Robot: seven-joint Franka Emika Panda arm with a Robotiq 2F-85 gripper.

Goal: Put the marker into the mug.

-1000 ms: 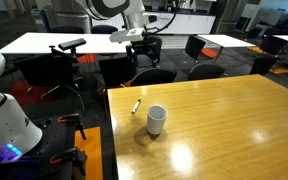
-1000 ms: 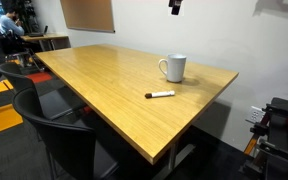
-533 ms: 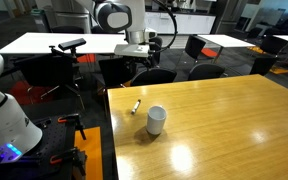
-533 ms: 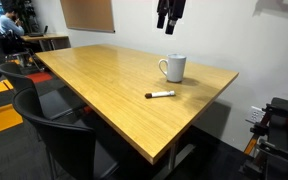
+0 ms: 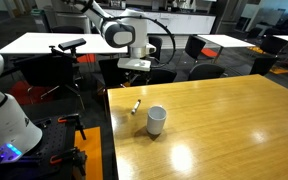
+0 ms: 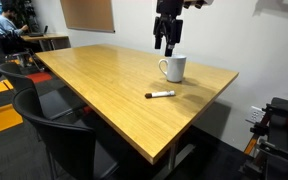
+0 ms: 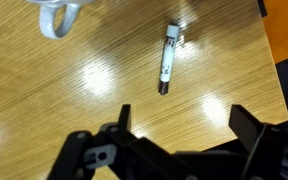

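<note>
**Item 1: gripper** (image 6: 167, 42). Robotiq claw on the Panda arm (image 5: 123, 34). It hangs in the air above the table, fingers pointing down and touching nothing. In the wrist view its two dark fingers (image 7: 119, 122) stand wide apart: released, holding nothing.

**Item 2: marker** (image 7: 168, 58). Whitish stick lying flat on the bare wood near the table edge. In the wrist view it is at 12 o'clock from the gripper (image 7: 179, 125), with its dark tip toward 6 o'clock. In an exterior view the marker (image 6: 161, 95) lies at 6 o'clock from the mug, apart from it.

**Item 3: mug** (image 6: 173, 68). White, upright on the table, nothing visible inside. In the wrist view it is at 10 o'clock from the marker, cut by the top edge. In an exterior view the mug (image 5: 156, 119) sits at about 5 o'clock from the marker (image 5: 136, 104).

**Item 4: table** (image 6: 94, 85). Light wooden top, glossy with glare.

**Item 5: office chairs** (image 6: 46, 115). Black, drawn up at the table's edge.
</note>
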